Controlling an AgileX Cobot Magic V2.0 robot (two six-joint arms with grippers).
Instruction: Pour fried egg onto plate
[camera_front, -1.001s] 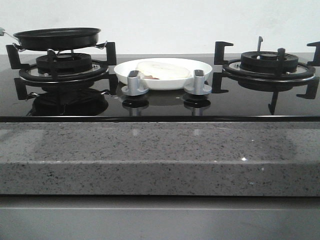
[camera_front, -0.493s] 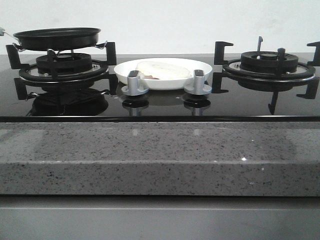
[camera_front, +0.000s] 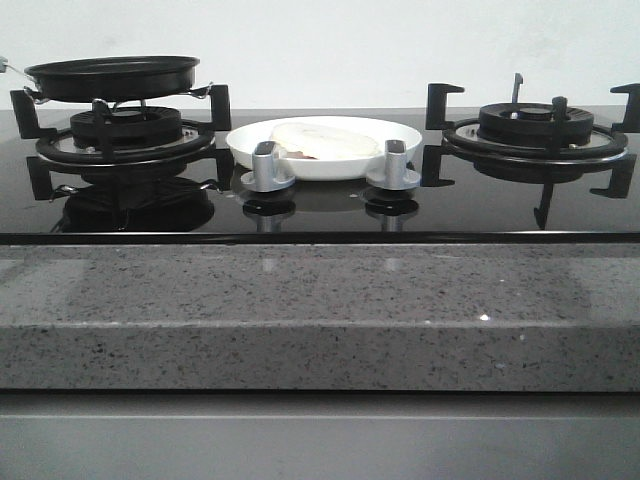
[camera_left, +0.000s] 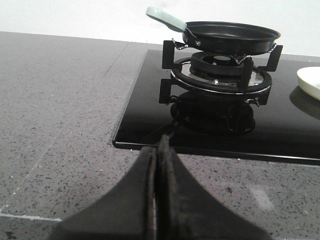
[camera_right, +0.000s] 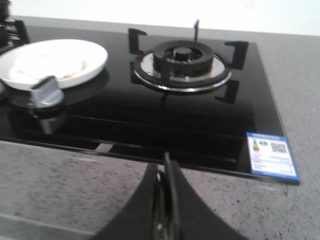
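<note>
Black glass hob (camera_front: 320, 215) set in grey speckled stone fills the front view, and nothing on it has moved since a moment ago: the fried egg (camera_front: 325, 140) lies on the plate (camera_front: 400, 150) at the hob's middle, behind two silver knobs (camera_front: 268, 168), the black pan (camera_front: 112, 76) on the left burner. From the left wrist, the left gripper (camera_left: 157, 165) is pressed closed on nothing above the stone by the hob's near left corner, pan ahead. From the right wrist, the right gripper (camera_right: 165, 195) is likewise closed and empty at the near edge, plate and egg (camera_right: 55, 62) far across.
</note>
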